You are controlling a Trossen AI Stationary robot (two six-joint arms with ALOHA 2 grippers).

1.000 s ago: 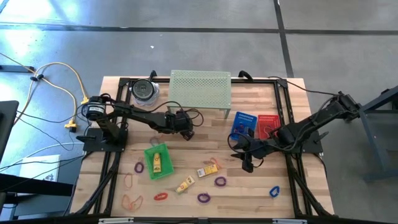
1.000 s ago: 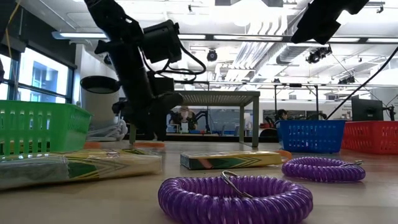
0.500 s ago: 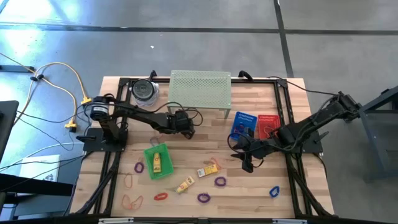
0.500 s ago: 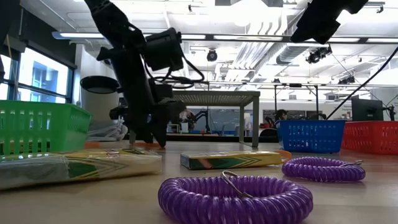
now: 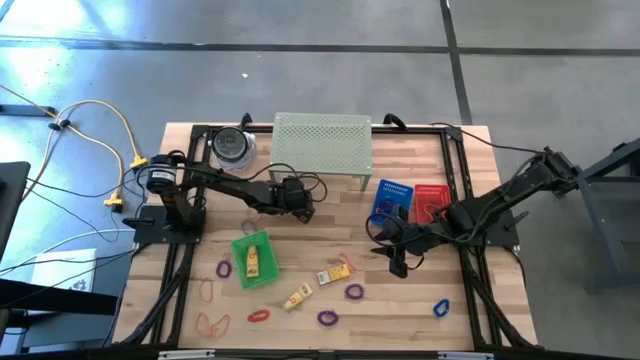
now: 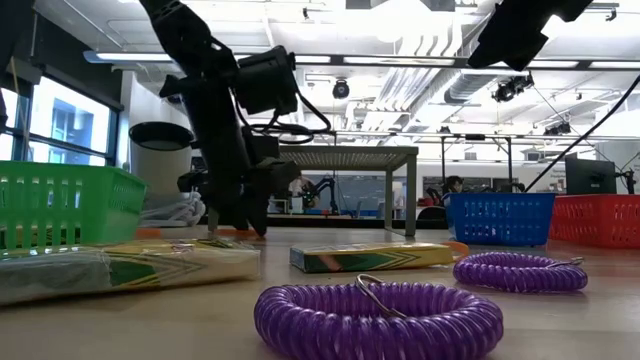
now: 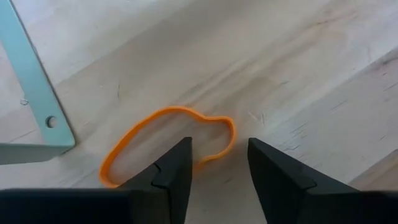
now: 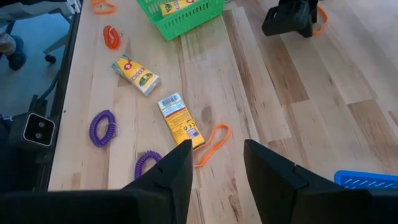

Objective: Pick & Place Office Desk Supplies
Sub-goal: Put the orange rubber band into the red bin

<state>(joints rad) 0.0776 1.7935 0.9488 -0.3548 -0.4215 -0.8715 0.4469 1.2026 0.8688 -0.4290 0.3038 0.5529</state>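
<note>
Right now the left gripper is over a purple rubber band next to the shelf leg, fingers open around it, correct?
Not purple: the rubber band under the left gripper is orange, as the left wrist view shows. It does lie by the shelf leg, with the fingers open astride it.

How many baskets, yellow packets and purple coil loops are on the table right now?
Baskets: 3 (green, blue, red)
Yellow packets: 3
Purple coil loops: 3
Total: 9

bright overhead light, soft shadows, blurred foreground
</note>
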